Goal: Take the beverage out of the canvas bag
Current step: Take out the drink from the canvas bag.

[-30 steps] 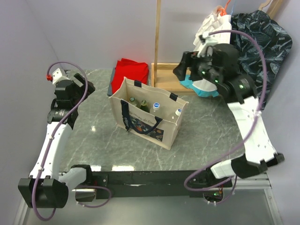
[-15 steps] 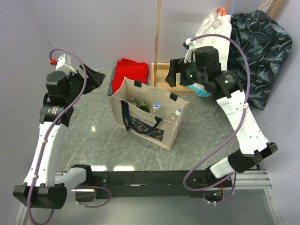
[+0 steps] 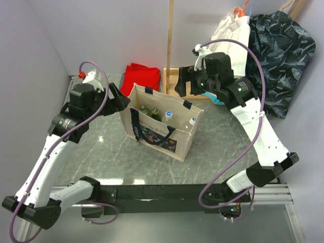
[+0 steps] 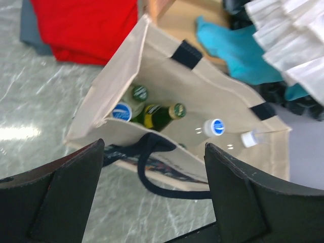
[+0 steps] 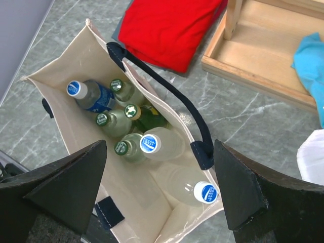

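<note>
Fingers (image 4: pixel 55 197) of the left gripper (image 4: pixel 154 144) and the right gripper (image 5: pixel 161 144) are spread wide, with nothing gripped. The canvas bag (image 3: pixel 185 144) is stood upright in the middle of the surface (image 3: pixel 228 147). Bottles (image 5: pixel 151 144) are all seen inside it; no beverage is lifted out yet, so the whole removal is left.

Grey marble table (image 3: pixel 101 147), pale lilac walls (image 3: pixel 126 30) — wooden stand (image 3: pixel 170 35) behind
</note>
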`<state>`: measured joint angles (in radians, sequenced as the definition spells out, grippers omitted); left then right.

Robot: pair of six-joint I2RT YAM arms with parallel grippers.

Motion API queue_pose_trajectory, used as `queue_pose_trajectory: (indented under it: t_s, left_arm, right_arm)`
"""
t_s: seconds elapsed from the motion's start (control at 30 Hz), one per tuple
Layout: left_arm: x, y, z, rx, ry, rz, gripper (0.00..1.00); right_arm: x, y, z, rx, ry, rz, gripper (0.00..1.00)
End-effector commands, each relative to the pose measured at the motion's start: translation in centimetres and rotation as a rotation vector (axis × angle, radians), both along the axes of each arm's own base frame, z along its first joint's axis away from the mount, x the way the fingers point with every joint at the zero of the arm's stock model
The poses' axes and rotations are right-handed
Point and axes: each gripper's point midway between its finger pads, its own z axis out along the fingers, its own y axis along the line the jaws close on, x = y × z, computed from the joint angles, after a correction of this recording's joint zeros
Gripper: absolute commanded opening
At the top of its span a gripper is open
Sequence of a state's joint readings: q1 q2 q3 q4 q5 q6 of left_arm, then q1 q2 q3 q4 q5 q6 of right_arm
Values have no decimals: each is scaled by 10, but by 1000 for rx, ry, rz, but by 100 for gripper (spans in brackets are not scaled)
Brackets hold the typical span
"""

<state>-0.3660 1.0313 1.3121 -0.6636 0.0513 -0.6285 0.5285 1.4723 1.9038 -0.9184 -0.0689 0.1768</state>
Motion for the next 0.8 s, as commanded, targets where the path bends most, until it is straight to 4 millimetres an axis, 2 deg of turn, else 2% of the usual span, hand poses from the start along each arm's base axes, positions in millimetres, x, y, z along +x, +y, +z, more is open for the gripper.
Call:
queue_pose_trajectory:
  t_s: [0.0,0.1,0.13,0.2,0.27,0.37,0.53,0.63,0.7,0.77]
  left_arm:
    - [-1,6,-27,86,63,61,85]
    - [4,-1,-29,94,60,81,84]
    - [4,-2,-42,134,110,90,84]
    - [10,2,-55,191,160,133,84]
    - [6,0,-71,224,206,148,81]
    - [7,-2,-82,204,209,180,79]
    - [12,-7,-54,76,99,216,74]
    - [13,-4,-41,58,83,242,76]
    - [13,-6,-24,15,42,236,76]
    - [9,-13,-16,-34,18,199,78]
  right_arm:
    - [3,4,8,12,-48,3,92]
    - [3,7,3,15,-39,10,92]
    - [3,7,3,14,-39,6,92]
    - [3,8,-1,9,-31,6,92]
    - [1,9,-4,8,-27,8,92]
    - [1,8,-4,13,-34,7,92]
    - [-1,11,-5,18,-37,20,92]
    - [-1,11,-9,13,-29,23,92]
    - [-2,12,-10,14,-30,24,92]
    - [-3,13,-12,16,-27,29,92]
